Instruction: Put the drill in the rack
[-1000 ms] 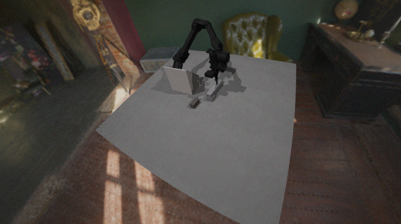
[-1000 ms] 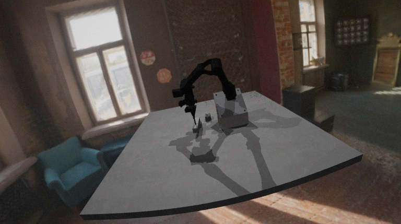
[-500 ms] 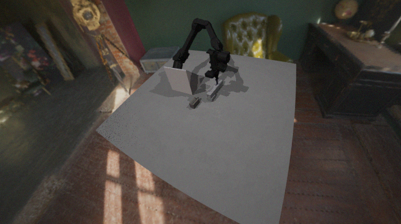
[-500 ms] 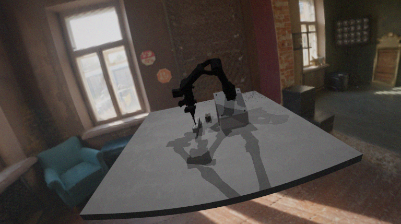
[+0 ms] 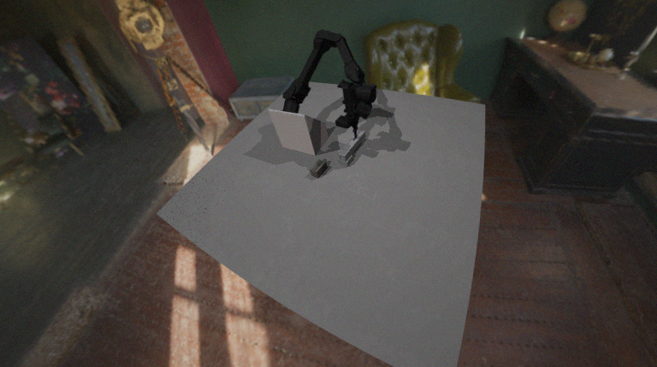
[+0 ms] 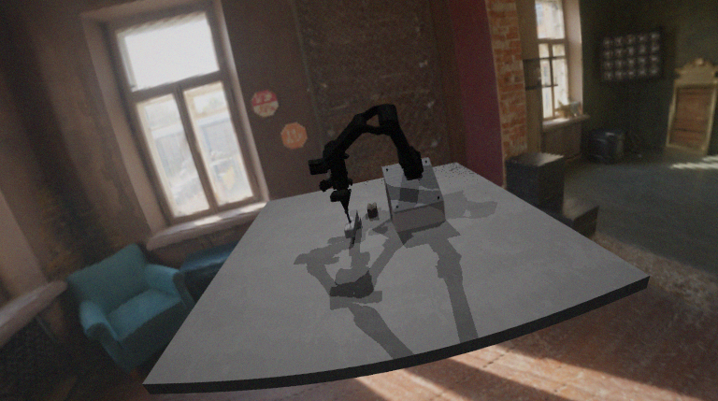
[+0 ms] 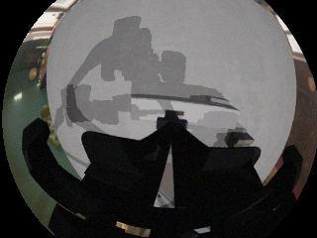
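A long, low, light grey fixture (image 5: 349,152) (image 6: 355,228) (image 7: 149,104) lies on the table. A thin dark upright piece (image 5: 355,133) (image 6: 348,218) stands at one end of it. I cannot tell whether this is the key or the drill. My gripper (image 5: 355,126) (image 6: 346,207) (image 7: 172,126) is shut, pointing down, with its tips at or just above the top of that piece; contact cannot be made out. A small dark block with a light top (image 5: 318,169) (image 6: 372,210) (image 7: 239,139) lies beside the fixture. I cannot tell whether it is the rack. The fingers partly hide the fixture in the wrist view.
The pale box (image 5: 292,133) (image 6: 418,218) under the arm's base stands beside the fixture, on the same grey table (image 5: 387,227) (image 6: 253,311). The arm arches over from this box. Its shadows fall across the fixture and the table around it.
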You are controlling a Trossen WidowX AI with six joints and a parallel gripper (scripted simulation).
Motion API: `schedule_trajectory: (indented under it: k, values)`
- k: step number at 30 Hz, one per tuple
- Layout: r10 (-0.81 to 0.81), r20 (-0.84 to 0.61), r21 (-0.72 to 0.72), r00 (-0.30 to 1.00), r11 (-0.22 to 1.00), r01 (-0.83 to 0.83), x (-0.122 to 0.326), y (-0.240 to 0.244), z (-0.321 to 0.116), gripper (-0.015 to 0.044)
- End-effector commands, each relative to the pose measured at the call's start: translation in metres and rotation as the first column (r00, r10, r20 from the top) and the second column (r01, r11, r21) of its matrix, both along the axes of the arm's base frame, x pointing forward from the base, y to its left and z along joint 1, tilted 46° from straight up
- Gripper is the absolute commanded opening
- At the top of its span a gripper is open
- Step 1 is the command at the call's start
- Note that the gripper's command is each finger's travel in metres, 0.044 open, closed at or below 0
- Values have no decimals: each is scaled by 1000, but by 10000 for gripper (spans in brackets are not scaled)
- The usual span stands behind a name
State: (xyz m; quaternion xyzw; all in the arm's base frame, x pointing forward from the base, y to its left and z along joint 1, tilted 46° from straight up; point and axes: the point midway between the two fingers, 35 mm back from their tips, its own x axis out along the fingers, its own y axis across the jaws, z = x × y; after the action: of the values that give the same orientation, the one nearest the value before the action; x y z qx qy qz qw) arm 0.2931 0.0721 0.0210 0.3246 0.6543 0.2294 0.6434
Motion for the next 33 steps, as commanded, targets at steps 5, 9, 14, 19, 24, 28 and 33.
schedule_trajectory:
  k: [5,9,14,19,24,28,33]
  values:
    - [26,-10,3,1000,1000,-26,-6,12,-6,0]
    - [26,-10,3,1000,1000,-26,-6,14,-7,0]
    - [26,-10,4,1000,1000,-26,-6,16,-9,0]
    - [26,-10,4,1000,1000,-26,-6,18,-10,0]
    - [26,-10,4,1000,1000,-26,-6,21,-12,0]
    - [26,-10,2,1000,1000,-26,-4,16,-9,53]
    - [26,-10,-2,1000,1000,-26,0,-21,21,184]
